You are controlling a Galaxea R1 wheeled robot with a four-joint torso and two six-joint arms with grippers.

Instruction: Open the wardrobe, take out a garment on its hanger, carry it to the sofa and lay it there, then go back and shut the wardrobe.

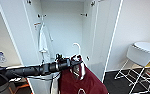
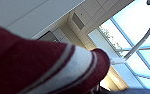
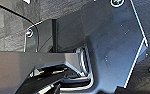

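With both doors swung wide, the wardrobe [image 1: 63, 27] stands open so that the left arm can reach in and bring clothing out through the front. The left gripper [image 1: 74, 62] sits at the neck of the varsity jacket [image 1: 84, 81], clamped there on the hanger [image 1: 77, 47], whose white hook rises free above it, off the rail. Holding it at the neck lets the dark red jacket hang straight down in front of the wardrobe's lower edge instead of bunching. In the left wrist view the jacket's striped collar [image 2: 73, 67] lies right against the camera, with the hanger's thin white arm running away beyond it. A white shirt [image 1: 44, 41] hangs inside by the left wall. A round white table [image 1: 148, 47] stands well apart on the right. Whether the right gripper is open I cannot tell.
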